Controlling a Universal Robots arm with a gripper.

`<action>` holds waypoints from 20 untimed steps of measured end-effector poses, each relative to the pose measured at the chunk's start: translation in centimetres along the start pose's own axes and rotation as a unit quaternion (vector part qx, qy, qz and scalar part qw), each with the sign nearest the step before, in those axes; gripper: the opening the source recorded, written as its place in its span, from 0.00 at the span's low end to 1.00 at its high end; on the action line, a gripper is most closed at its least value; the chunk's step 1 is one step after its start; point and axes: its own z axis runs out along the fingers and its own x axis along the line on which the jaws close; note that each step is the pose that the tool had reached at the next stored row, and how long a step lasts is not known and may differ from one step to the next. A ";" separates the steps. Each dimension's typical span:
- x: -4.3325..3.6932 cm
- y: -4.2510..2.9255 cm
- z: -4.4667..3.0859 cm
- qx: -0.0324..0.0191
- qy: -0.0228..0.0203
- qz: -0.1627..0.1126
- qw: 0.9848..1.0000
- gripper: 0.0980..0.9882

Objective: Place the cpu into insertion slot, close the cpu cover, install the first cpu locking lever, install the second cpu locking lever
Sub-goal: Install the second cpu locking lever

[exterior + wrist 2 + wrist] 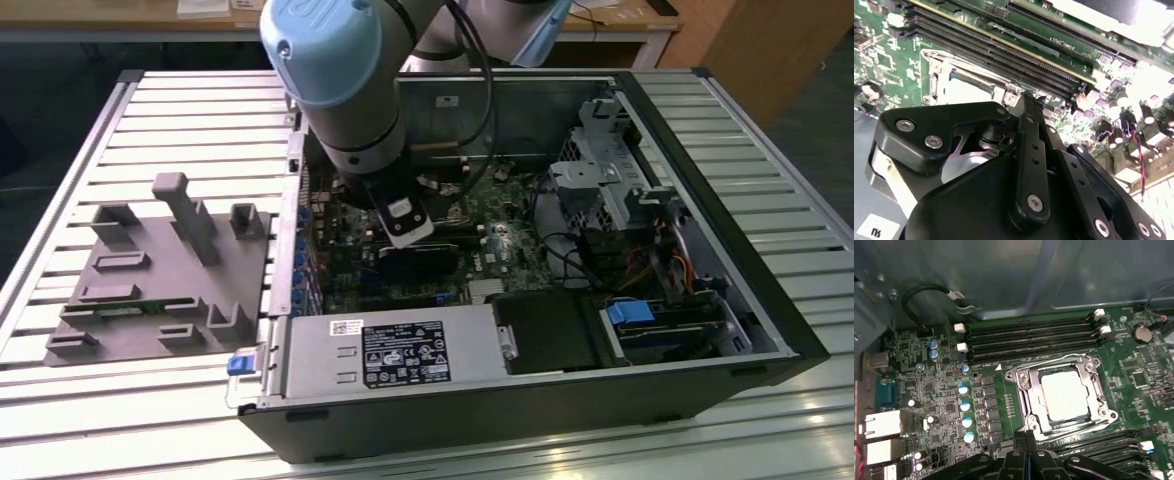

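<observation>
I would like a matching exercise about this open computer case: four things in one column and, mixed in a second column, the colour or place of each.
Things
1. the flat square cpu with a pale silver-grey top
2. the thin silver metal cpu cover frame
3. the long narrow memory slots
4. the moulded plastic fixture tray

Descriptions
A. black, in parallel rows on the green board
B. grey, on the slatted table outside the case
C. lies in the middle of the socket
D. lies around the chip, closed over the insertion slot

Pairs: 1-C, 2-D, 3-A, 4-B
</observation>
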 end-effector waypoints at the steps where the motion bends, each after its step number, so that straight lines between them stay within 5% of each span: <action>1: -0.02 0.05 -0.15 0.000 0.000 0.000 1.000 0.00; 10: -0.85 0.30 -0.33 0.002 0.002 0.002 1.000 0.00; 20: -2.12 0.63 -0.05 0.028 0.006 0.007 1.000 0.00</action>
